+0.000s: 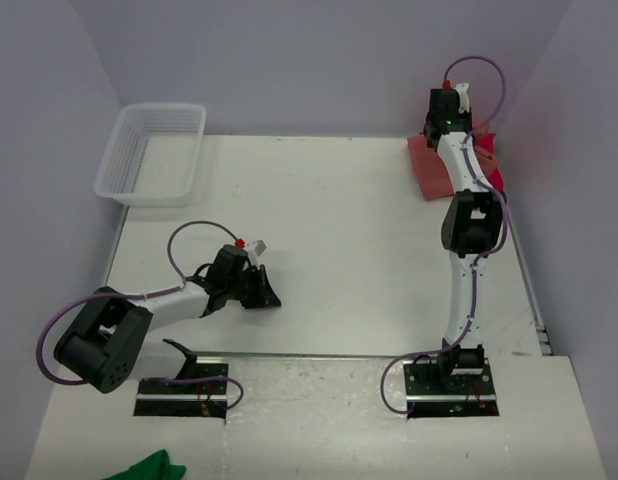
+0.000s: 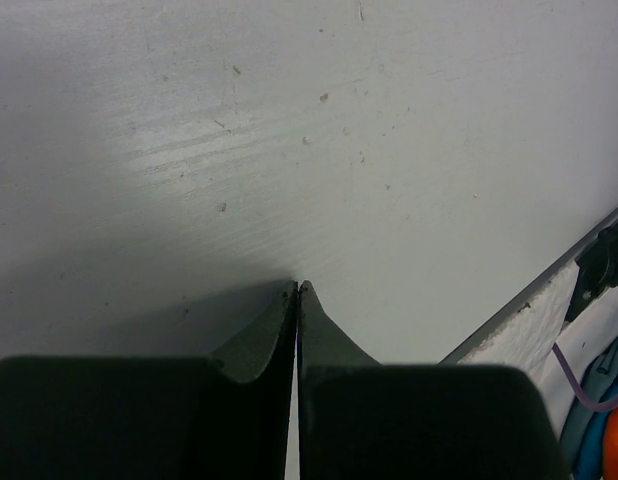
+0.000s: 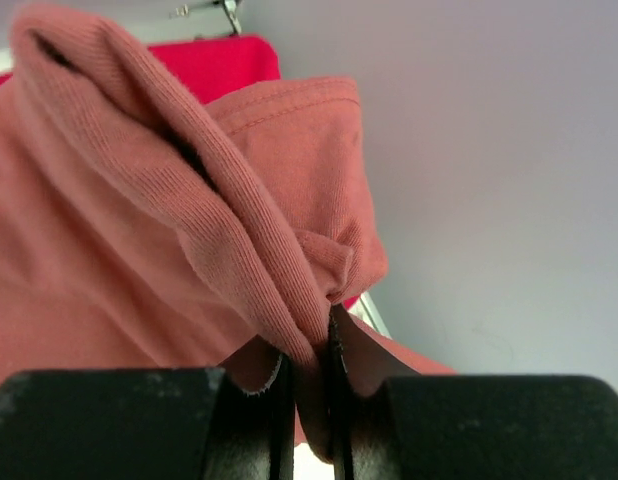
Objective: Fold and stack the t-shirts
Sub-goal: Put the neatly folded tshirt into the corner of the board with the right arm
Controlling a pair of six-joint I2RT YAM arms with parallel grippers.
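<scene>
Pinching a bunched fold of the salmon t-shirt (image 3: 109, 250) at the far right corner of the table (image 1: 329, 250), my right gripper (image 3: 307, 370) holds it, I judge, to lay it on the crimson t-shirt (image 3: 219, 65) for stacking; my left gripper (image 2: 297, 300) hangs closed, empty, out of the way

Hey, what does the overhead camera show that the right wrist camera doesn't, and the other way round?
Only the top view: the white basket at the far left, the left end effector low over the table, and a green cloth at the near edge. Only the right wrist view: the right end effector pinching a fold of the salmon t-shirt. Both: the salmon t-shirt and the crimson t-shirt beside it.
</scene>
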